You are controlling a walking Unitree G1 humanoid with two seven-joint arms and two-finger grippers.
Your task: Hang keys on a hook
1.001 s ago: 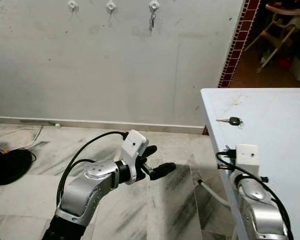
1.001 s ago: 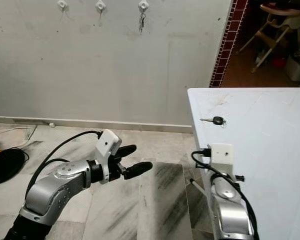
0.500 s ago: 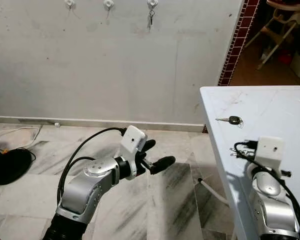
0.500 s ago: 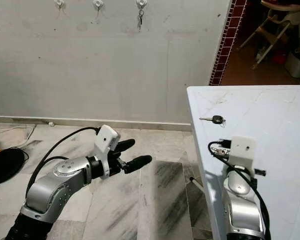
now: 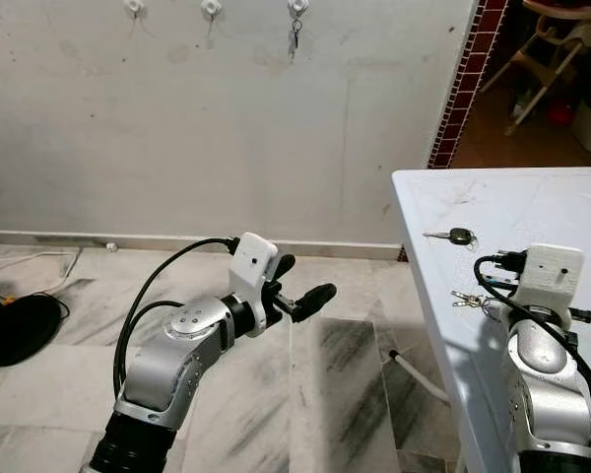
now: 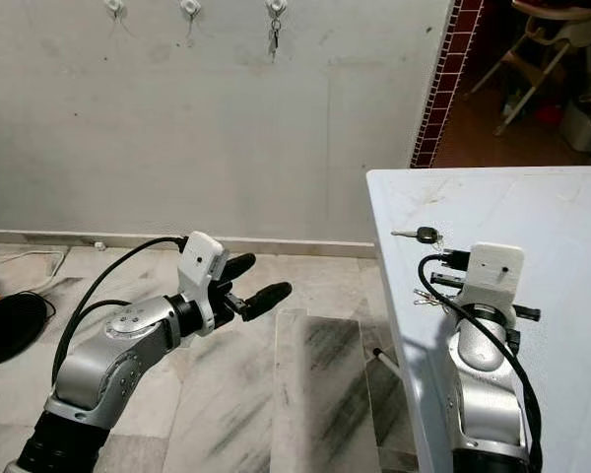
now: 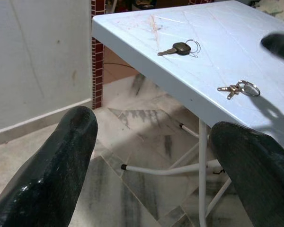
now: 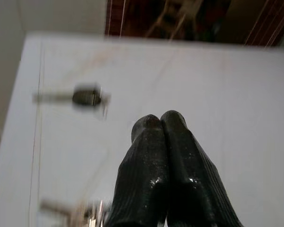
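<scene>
Now the right end effector (image 8: 161, 124), fingers pressed together, hovers over the white worktop (image 5: 532, 212) near a black-headed key (image 5: 455, 236) and silver key bunch (image 5: 465, 298); left end effector (image 5: 297, 288) spread wide above the floor.

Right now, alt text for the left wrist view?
The left gripper, fingers spread, faces a white table near its corner. A black-headed key and a small silver key bunch lie on it, apart, with marble floor below.

white table (image 5: 532, 197) | marble floor (image 5: 335, 374) | possibly a high chair (image 5: 557, 39)
</scene>
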